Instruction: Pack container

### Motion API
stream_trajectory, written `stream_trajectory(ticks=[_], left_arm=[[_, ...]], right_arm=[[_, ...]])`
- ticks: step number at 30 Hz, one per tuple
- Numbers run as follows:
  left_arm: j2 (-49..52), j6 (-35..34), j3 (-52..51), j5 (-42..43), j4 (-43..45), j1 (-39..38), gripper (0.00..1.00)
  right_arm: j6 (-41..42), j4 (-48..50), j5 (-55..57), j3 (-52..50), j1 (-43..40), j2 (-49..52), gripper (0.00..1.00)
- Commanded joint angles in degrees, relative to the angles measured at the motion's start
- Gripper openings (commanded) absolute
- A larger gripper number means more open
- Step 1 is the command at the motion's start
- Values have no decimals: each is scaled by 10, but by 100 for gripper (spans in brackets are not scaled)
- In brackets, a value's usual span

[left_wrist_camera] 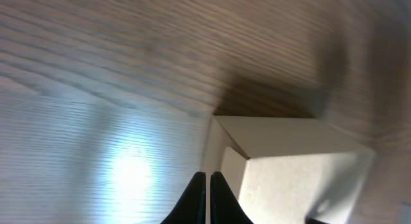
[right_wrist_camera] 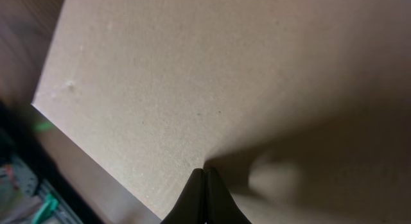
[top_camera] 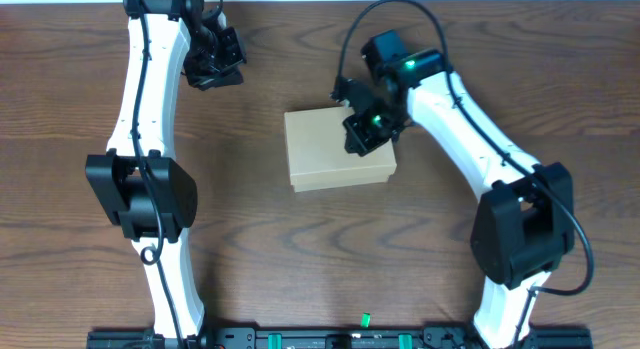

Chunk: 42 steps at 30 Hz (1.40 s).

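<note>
The container (top_camera: 335, 149) is a plain tan cardboard box with its lid down, in the middle of the wooden table. My right gripper (top_camera: 362, 134) is shut and empty, its fingertips (right_wrist_camera: 204, 172) pressed on the lid near the lid's middle. The lid (right_wrist_camera: 192, 83) fills the right wrist view. My left gripper (top_camera: 213, 64) is shut and empty, held over the table at the far left, apart from the box. In the left wrist view its closed tips (left_wrist_camera: 206, 176) point toward the box (left_wrist_camera: 289, 166).
The brown wooden table (top_camera: 90, 99) spreads around the box. A black rail with green clips (top_camera: 365, 337) runs along the front edge. Both arm bases stand near the front corners.
</note>
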Motion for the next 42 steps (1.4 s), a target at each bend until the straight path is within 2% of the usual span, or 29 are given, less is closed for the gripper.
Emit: stream_trajectory(ticks=[1,8,15,20,21,22,23,24,25,26,27,32,37,40,42], left_arm=[[-18,20,14,-52,-3,-2,5],[-47,20,14,-89,2,-2,6],[-63,20,14,-89,3,0,6],[-101,29,14,-129,-6,6,6],[-114,37,14,-134,-10,10,6],[-128,43,14,-134,-16,16,6],[-140,46,14,-134,-19,23,8],[-153,48,14,-133,-26,33,23],[-166,54,14,-132,-36,45,54],[-176,54,14,-132,-47,56,74],[-185,54,14,-131,-62,68,95],[-223,59,13,-79,-119,140,95],[-287,69,-1,-61,-120,184,95],[-338,84,-57,-58,-102,177,95],[-384,91,-130,-58,-77,170,96]], right_arm=[[19,0,74,4,30,-4,1],[46,16,154,4,51,2,1],[63,26,152,3,51,35,1],[64,70,126,5,50,-13,2],[61,71,126,5,49,-31,10],[54,70,126,5,46,-45,26],[51,70,126,5,43,-56,40],[44,69,126,5,40,-71,58],[44,67,126,5,36,-87,82],[44,65,126,5,33,-98,99],[44,62,126,5,30,-111,99],[27,37,126,5,-2,-167,99],[27,-3,126,-10,-50,-228,99],[23,2,126,-57,-67,-280,99],[24,20,126,-111,-74,-328,99]])
